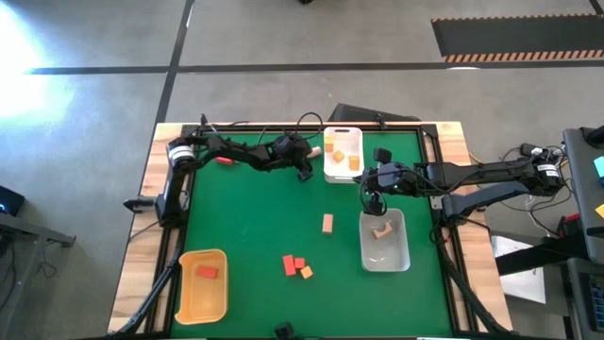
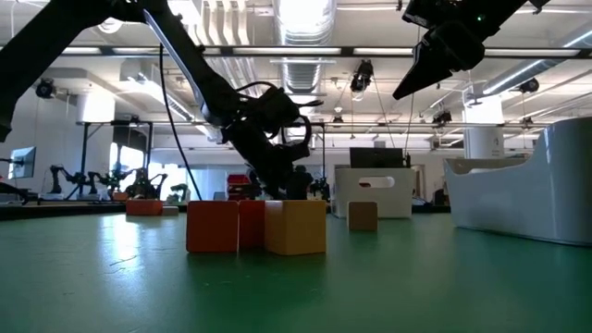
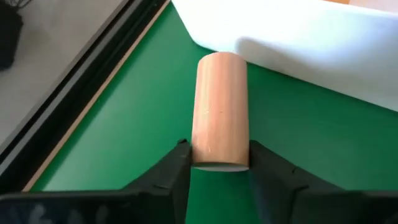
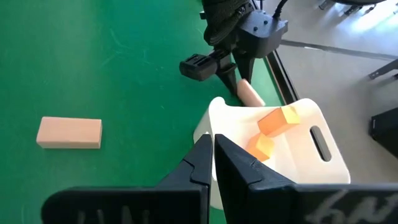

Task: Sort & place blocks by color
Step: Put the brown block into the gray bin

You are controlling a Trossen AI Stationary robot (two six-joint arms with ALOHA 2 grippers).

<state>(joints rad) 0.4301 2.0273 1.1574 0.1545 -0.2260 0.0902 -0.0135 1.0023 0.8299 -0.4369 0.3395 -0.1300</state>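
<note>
Left gripper (image 3: 217,167) pinches a tan cylinder (image 3: 219,109) beside the white tray (image 1: 343,156) at the table's far edge; I count four blocks loose mid-table, so sorting's roughly half done.

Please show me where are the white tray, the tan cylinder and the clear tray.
white tray (image 1: 333,172): high view, bare floor.
tan cylinder (image 3: 219,109): left wrist view, side.
clear tray (image 1: 387,259): high view, bare floor.
</note>
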